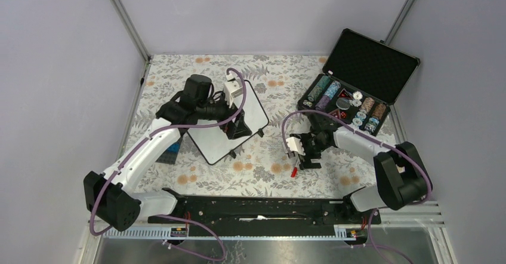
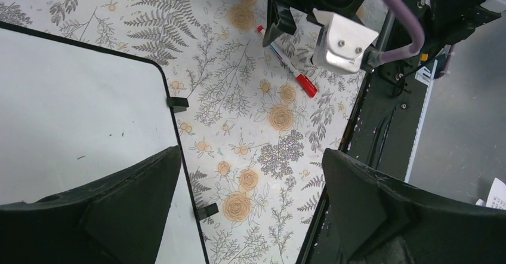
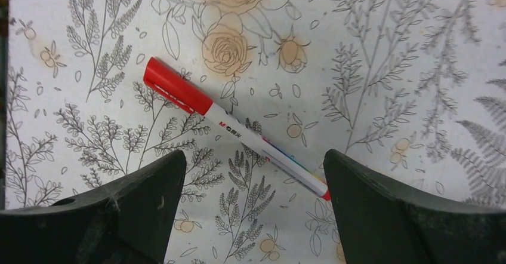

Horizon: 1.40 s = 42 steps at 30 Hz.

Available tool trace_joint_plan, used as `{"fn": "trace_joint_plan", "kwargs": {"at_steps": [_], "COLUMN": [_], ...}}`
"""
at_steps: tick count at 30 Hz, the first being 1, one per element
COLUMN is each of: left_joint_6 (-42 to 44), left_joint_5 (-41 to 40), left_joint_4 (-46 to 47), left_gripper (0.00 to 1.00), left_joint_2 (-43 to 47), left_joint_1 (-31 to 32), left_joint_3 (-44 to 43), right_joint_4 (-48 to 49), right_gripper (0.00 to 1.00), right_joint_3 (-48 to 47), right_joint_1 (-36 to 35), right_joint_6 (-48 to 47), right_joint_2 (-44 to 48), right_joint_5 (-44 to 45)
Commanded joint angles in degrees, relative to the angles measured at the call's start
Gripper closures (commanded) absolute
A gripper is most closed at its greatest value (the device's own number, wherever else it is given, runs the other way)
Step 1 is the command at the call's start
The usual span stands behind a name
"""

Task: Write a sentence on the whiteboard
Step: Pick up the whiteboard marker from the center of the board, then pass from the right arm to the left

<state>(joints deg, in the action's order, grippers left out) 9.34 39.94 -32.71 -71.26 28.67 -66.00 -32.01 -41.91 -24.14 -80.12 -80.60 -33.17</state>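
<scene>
One red-capped marker (image 3: 235,129): flat on worktop (image 3: 388,37) directly under my right gripper (image 3: 252,155), spread wide and empty, lying slantwise across the gap; left gripper (image 2: 250,156), likewise spread and empty, farther off.

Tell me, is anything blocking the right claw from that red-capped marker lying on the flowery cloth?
Nothing visible. The marker lies bare on the floral tablecloth, directly below the open right gripper.

Pale lilac walls (image 1: 59,67), floral-patterned tabletop (image 1: 274,73)

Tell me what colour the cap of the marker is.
Red; the marker cap shows best in the right wrist view.
</scene>
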Motion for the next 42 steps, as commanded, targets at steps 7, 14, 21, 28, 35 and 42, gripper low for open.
{"fn": "trace_joint_plan", "kwargs": {"at_steps": [7,14,21,28,35,42], "left_joint_6": [-3.4,-7.8,-12.2,0.1,23.0,32.6], "left_joint_5": [1.0,1.0,3.4,2.0,-7.2,-15.1], "left_joint_4": [5.7,7.6,10.8,4.8,-12.0,-17.9], "left_gripper": [0.01,0.01,0.01,0.01,0.03,0.06], "left_joint_2": [3.1,3.2,5.0,6.9,8.0,5.2], "left_joint_1": [-2.5,-6.4,-10.8,-10.8,0.1,13.3], "left_joint_3": [1.4,0.1,0.9,1.3,1.6,-3.0], "right_joint_4": [-6.9,-6.5,-6.4,-7.0,-7.0,-6.8], "right_gripper": [0.3,0.67,0.96,1.0,1.0,1.0], "right_joint_3": [-7.8,-8.4,-7.7,-13.4,-17.8,-18.2], "right_joint_1": [-3.2,-4.4,-4.6,-4.5,-4.5,-4.5], "right_joint_6": [-3.2,0.9,9.7,30.5,50.6,60.2], "right_joint_2": [-10.4,-13.6,-10.2,-2.6,0.4,-2.0], "right_joint_5": [5.7,8.3,4.1,-5.5,-18.8,-31.0]}}
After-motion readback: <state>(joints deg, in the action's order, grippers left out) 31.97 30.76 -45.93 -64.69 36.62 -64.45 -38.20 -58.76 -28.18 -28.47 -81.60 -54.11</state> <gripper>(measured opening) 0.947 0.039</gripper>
